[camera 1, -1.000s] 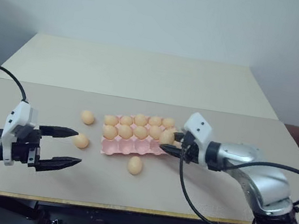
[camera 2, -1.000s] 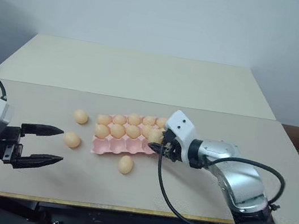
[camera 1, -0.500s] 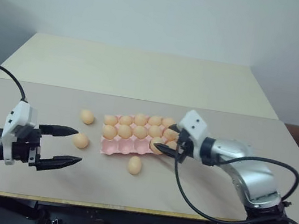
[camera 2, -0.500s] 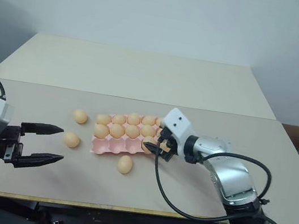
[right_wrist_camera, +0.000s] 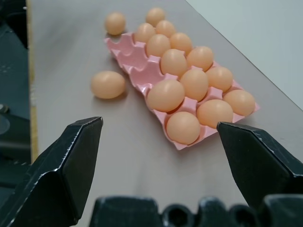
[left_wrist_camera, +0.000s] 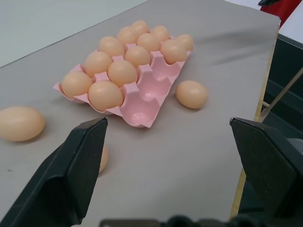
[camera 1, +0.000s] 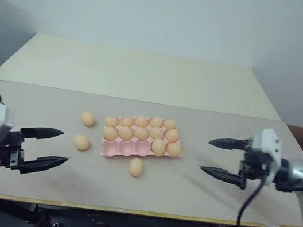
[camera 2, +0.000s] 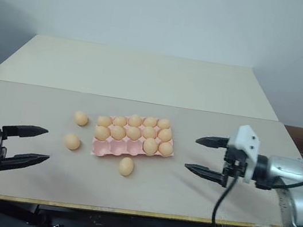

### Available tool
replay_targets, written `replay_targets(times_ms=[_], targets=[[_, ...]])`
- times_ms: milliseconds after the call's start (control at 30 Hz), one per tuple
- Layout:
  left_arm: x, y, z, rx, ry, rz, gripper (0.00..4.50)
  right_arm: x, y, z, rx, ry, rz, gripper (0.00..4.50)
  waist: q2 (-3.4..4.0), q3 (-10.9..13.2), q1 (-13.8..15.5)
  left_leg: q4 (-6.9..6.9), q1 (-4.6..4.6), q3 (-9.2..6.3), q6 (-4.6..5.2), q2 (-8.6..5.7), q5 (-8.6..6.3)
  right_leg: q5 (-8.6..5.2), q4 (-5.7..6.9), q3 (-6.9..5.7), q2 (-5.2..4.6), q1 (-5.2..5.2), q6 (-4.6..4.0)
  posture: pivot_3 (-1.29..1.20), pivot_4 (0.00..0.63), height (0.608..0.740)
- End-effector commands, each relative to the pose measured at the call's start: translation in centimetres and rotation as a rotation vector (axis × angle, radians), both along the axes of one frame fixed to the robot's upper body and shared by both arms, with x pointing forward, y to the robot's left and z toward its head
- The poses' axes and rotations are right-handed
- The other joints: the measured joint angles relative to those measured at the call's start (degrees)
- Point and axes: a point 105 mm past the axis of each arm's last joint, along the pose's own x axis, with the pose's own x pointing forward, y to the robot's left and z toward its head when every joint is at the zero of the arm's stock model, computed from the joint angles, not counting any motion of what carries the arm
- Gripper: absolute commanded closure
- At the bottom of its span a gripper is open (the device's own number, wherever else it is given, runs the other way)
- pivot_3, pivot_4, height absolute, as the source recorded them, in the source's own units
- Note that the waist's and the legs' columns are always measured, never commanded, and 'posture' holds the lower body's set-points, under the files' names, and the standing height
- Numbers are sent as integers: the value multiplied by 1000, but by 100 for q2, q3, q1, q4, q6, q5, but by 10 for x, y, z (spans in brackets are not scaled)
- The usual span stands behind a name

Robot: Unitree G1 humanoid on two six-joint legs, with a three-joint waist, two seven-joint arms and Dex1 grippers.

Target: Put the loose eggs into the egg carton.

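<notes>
Egg carton (camera 1: 142, 140): twelve eggs, near row mostly bare | three loose eggs (camera 1: 135, 167) outside | both tools apart, empty

The grey-beige table (camera 1: 213, 199) carries the pink egg carton (camera 1: 128, 149) and three loose eggs (camera 1: 135, 167).

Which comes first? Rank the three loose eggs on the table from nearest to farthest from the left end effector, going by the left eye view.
From the left end effector:
1. Egg left of the carton, in line with its near row: nearest.
2. Egg further back, off the carton's far-left corner: next.
3. Egg in front of the carton, toward the table's near edge: farthest.
</notes>
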Motion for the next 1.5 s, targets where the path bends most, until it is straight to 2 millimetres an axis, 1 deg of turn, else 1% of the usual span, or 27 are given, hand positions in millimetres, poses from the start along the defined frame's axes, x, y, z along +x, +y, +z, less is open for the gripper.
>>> replay_targets(times_ms=[33, 167, 300, 600, 733, 833, 933, 1100, 1167, 1233, 1300, 1400, 1500], targets=[[-2, 6, 12, 15, -47, 6, 0, -4, -6, 9, 3, -58, 26, 20, -1, 0, -3, 0, 0, 0, 0, 1, 0, 1, 1, 0, 1, -1, -1, 0, 150, 740], [-1, 1, 17, 10, -56, -4, 0, -5, -4, 6, 15, -61, 30, 20, 0, 1, 3, 0, 2, 0, -1, 1, 0, 2, 5, 1, 0, -3, -3, 0, 150, 740], [-2, 0, 19, 8, -62, -1, 0, -7, -1, 4, 17, -58, 37, 20, 0, 1, 10, 0, -5, 3, -1, -1, 0, 2, 3, 5, -1, -6, -4, 0, 150, 740], [-5, -1, 19, 10, -57, 2, 0, -7, 3, 5, 10, -58, 63, 20, 0, 1, 10, 0, -3, 9, -2, 0, -1, 2, 0, 8, -1, -6, -4, 0, 150, 740], [-5, -5, 20, 4, -64, -7, 0, -5, 6, 7, 9, -64, 76, 20, 0, 1, 9, 0, -3, 8, -3, 0, -1, 2, 0, 9, -1, -6, -4, 0, 150, 740], [-6, -10, 20, -5, -69, -17, 0, -4, 12, 8, -1, -71, 104, 20, 0, 1, 3, 0, -3, 9, -3, 0, -1, 2, 0, 9, -1, -6, -4, 0, 150, 740], [-8, -11, 17, -12, -56, -24, 0, -8, 30, 2, -52, -102, 174, 20, 0, 1, -1, 0, -5, 9, -3, 1, -1, 2, 0, 9, 0, -8, -4, 0, 150, 740], [-5, -10, 18, -6, -48, -31, 0, -9, 61, -10, -68, -138, 234, 20, 0, 1, 0, -3, -4, 9, -3, 4, -1, 2, 1, 10, 3, -10, -5, 0, 150, 740], [-3, -12, 18, -5, -47, -46, 0, -5, 85, -20, -67, -163, 248, 20, -2, 0, -7, -3, -4, 9, -3, 2, -1, 2, 2, 10, 3, -10, -5, 0, 150, 740], [-2, -12, 18, -5, -45, -54, 0, -3, 99, -24, -69, -182, 255, 20, -2, 0, -10, -3, 0, 9, -3, 4, -1, 3, 5, 10, 4, -10, -5, 0, 150, 740], [-2, -13, 18, -4, -41, -58, 0, -2, 119, -33, -82, -201, 268, 20, -2, 0, -6, -3, 0, 9, -3, 4, -1, 3, 10, 11, 4, -13, -7, 0, 150, 740], [-1, -12, 18, 0, -36, -63, 0, 1, 139, -46, -124, -258, 292, 20, -3, -1, -7, -3, -11, 9, -3, 4, -1, 4, 10, 11, 6, -22, -8, 0, 150, 740], [-1, -11, 19, 4, -32, -65, 0, 5, 156, -52, -129, -281, 302, 20, -3, -1, -9, -3, -13, 9, -4, 4, -2, 4, 8, 11, 7, -22, -7, 0, 150, 740]])
